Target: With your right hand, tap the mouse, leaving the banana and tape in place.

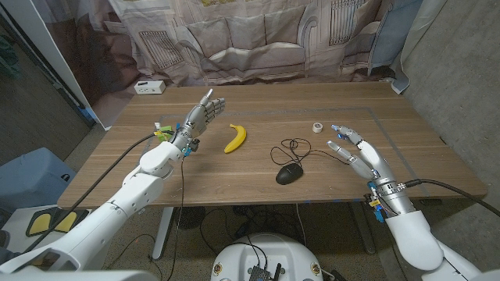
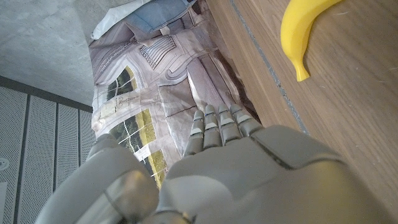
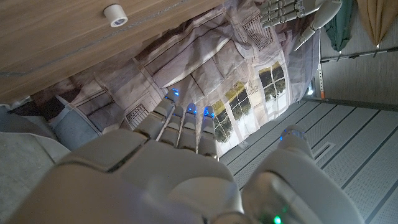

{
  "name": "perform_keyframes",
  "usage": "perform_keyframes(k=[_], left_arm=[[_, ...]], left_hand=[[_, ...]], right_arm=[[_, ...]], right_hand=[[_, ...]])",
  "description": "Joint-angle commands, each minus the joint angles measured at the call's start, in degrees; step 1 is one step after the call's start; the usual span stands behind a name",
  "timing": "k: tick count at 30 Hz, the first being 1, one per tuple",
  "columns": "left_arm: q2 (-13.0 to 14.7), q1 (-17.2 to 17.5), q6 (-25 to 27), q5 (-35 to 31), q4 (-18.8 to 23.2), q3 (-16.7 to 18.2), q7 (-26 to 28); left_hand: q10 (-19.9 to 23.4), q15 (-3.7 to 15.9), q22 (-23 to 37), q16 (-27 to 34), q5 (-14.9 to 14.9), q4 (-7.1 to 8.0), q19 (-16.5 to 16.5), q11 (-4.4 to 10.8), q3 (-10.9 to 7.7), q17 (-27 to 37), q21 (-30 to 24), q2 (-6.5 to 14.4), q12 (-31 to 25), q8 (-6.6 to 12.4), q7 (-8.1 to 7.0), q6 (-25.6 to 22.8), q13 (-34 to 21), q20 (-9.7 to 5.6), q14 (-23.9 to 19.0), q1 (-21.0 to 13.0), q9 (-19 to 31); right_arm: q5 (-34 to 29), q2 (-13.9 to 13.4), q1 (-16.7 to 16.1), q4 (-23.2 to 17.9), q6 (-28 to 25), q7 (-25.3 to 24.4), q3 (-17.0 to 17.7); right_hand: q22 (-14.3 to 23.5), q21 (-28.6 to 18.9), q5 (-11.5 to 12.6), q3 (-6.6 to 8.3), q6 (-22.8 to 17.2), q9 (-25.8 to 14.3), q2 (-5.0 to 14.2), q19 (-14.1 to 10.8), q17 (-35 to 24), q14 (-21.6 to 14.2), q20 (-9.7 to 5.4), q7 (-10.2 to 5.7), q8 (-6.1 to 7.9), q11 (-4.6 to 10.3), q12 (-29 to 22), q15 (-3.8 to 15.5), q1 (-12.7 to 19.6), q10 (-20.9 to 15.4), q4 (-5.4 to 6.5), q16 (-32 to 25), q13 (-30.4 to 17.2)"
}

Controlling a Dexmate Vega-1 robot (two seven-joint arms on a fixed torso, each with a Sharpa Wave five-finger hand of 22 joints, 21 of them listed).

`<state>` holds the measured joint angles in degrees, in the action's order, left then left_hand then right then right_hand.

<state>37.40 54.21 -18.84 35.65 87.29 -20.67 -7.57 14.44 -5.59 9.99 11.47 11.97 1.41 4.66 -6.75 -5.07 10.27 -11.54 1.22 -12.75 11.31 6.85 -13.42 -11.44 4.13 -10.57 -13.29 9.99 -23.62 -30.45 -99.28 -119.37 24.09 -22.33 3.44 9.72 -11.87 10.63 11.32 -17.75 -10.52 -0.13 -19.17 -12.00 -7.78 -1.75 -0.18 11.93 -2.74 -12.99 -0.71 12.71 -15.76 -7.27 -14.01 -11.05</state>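
While no writing reads anywhere, right hand [image 1: 361,153] spread, empty — beside mouse [image 1: 290,174], left hand [image 1: 198,119] likewise.

Printed backdrop cloth [image 1: 234,35] hangs behind wooden table [image 1: 258,97].

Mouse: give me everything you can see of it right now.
The mouse is a small black, rounded wired one, with a matte plastic look. It lies on the wooden table, near the front edge, right of the banana and in front of the tape. Its thin black cable loops away behind it across the tabletop. Nothing touches it besides the table; the right hand hangs to its right, apart from it, fingers spread. Buttons and wheel are too small to make out.
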Motion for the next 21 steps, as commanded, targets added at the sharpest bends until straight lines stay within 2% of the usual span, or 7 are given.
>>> perform_keyframes(k=[1, 12, 17, 21], left_arm=[[-0.01, -0.73, 1.21, -0.14, -0.35, -0.47, -0.16], [0.24, -0.98, 2.06, -0.94, 0.18, -0.82, 0.57], [0.57, -0.72, 2.03, -0.96, 0.37, -0.58, 0.73], [0.65, -0.43, 1.75, -0.80, 0.22, -0.28, 0.85]], left_hand=[[0.40, -0.11, 0.26, -0.23, 0.04, -0.29, 0.37, 0.20, -0.25, 0.10, -0.03, -0.22, -0.26, 0.01, 0.19, -0.59, -0.20, 0.33, -0.67, -0.56, 0.32], [0.39, -0.08, 0.27, -0.28, 0.01, -0.33, 0.34, 0.37, -0.22, 0.11, 0.01, -0.16, -0.20, 0.04, 0.07, -0.86, -0.19, 0.95, -0.68, -0.57, 0.33], [0.61, 0.04, 0.28, -0.23, 0.00, -0.35, 0.37, 0.42, -0.21, 0.11, 0.02, -0.14, -0.27, 0.07, 0.01, -1.02, -0.18, 0.90, -0.86, -0.57, 0.33], [0.66, 0.15, 0.28, -0.23, -0.01, -0.37, 0.38, 0.46, -0.20, 0.11, 0.02, -0.11, -0.27, 0.13, -0.14, -1.25, -0.18, 0.90, -0.94, -0.58, 0.33]], right_arm=[[-9.21, -1.67, 0.68, -0.96, -4.82, -4.44, -0.20], [-14.67, -4.62, 0.34, -2.04, -9.65, -6.57, -1.36], [-16.54, -6.35, 0.24, -3.62, -12.18, -6.21, -1.98], [-17.66, -7.59, 0.08, -5.14, -14.20, -5.57, -2.26]], right_hand=[[0.12, 0.17, 0.51, 0.17, 0.56, -0.33, 0.12, -0.67, 0.07, -0.68, -0.15, -0.85, -0.33, 0.64, 0.31, -0.08, 0.85, 0.06, -0.36, 0.25, -0.10], [0.13, 0.45, 0.58, 0.12, 1.12, -0.32, 0.20, -0.24, 0.05, -0.16, 0.05, -1.48, -0.59, 0.71, 0.76, -0.14, 0.91, 0.76, -0.34, 0.59, -0.11], [0.14, 0.63, 0.60, 0.02, -1.53, -0.31, 0.36, 0.05, -0.01, 0.16, 0.25, -3.56, 0.31, 0.66, 0.92, -0.23, 0.79, 0.78, -0.22, 0.83, -0.12], [0.16, 0.86, 0.60, -0.08, -2.74, -0.28, 0.47, 0.64, -0.07, 0.95, 0.79, -4.06, 0.57, 1.18, 1.12, -0.61, 0.63, 1.10, -0.10, 1.20, -0.14]])
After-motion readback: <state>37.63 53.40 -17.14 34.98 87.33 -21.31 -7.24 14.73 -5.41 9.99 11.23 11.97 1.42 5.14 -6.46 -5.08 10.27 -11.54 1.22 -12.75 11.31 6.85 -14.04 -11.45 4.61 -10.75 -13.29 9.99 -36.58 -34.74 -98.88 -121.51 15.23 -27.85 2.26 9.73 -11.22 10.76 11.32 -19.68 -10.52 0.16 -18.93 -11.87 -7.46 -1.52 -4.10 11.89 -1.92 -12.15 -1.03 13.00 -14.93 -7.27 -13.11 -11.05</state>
